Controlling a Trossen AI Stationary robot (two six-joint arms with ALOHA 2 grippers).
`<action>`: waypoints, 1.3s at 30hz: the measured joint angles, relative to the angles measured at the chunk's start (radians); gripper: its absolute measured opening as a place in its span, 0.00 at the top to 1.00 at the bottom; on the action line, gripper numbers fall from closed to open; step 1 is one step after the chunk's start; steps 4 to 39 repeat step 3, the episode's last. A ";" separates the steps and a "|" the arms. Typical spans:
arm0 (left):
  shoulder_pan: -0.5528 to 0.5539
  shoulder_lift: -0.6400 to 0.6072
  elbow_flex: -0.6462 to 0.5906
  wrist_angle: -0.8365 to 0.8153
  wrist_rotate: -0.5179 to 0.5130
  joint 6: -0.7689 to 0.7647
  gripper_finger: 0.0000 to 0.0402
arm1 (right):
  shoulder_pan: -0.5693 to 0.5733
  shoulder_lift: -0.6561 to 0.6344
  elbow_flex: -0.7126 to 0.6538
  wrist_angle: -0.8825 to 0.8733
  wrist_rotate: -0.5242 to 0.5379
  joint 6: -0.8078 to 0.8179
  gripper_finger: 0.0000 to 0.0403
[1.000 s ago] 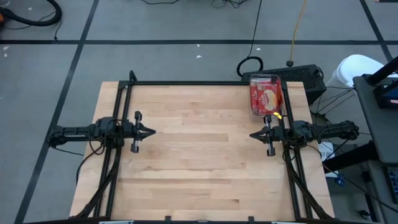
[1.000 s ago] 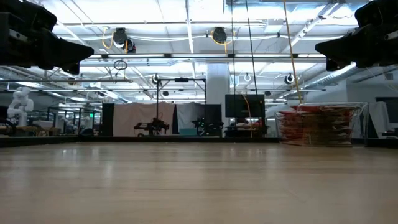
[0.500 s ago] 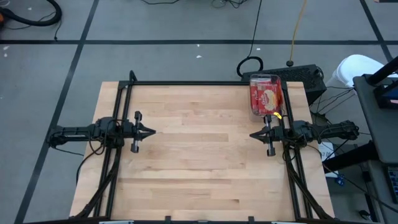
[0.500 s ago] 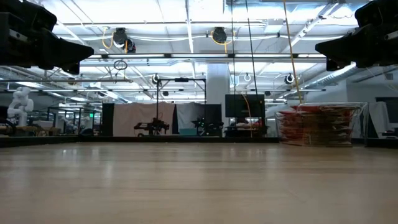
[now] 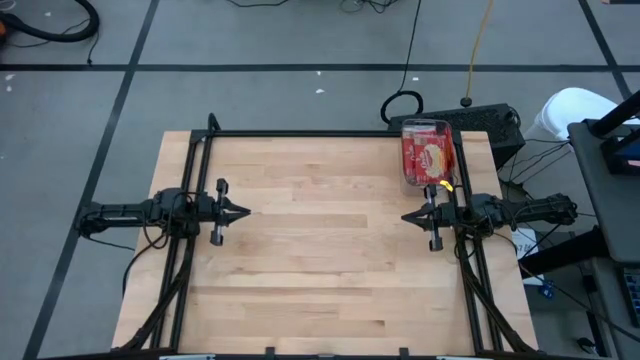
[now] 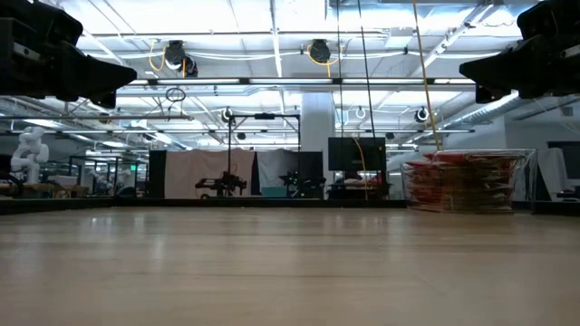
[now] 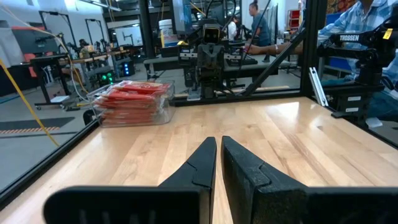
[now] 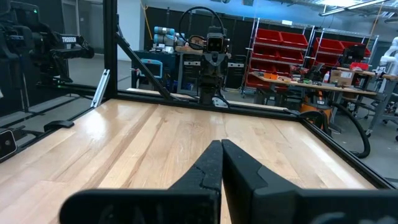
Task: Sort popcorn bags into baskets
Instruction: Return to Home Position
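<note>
Clear rectangular plastic tub (image 5: 425, 122), stacked with flat red popcorn packets (image 5: 427, 155), sits just beside right gripper (image 5: 405, 216). Left gripper (image 5: 247, 212) well apart. Both finger pairs pressed together.

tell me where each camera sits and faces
High view: overhead, straight down on the table; both arms, left gripper and right gripper.
Low view: tabletop height, facing the room; arms dark at top corners.
Left wrist view: on left arm, facing the right arm; own shut fingers.
Right wrist view: on right arm, facing the left arm; own shut fingers.
Shared: high, low and left wrist views show the tub of popcorn bags.
</note>
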 joint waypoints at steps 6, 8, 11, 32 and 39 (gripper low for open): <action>0.000 0.000 0.000 0.000 0.000 0.000 0.92 | 0.000 0.000 0.000 0.000 0.000 0.000 1.00; 0.000 0.000 0.000 0.000 0.000 0.000 0.92 | 0.000 0.000 0.000 0.000 0.000 0.000 1.00; 0.000 0.000 0.000 0.000 0.000 0.000 0.92 | 0.000 0.000 0.000 0.000 0.000 0.000 1.00; 0.000 0.000 0.000 0.000 0.000 0.000 0.92 | 0.000 0.000 0.000 0.000 0.000 0.000 1.00; 0.000 0.000 0.000 0.000 0.000 0.000 0.92 | 0.000 0.000 0.000 0.000 0.000 0.000 1.00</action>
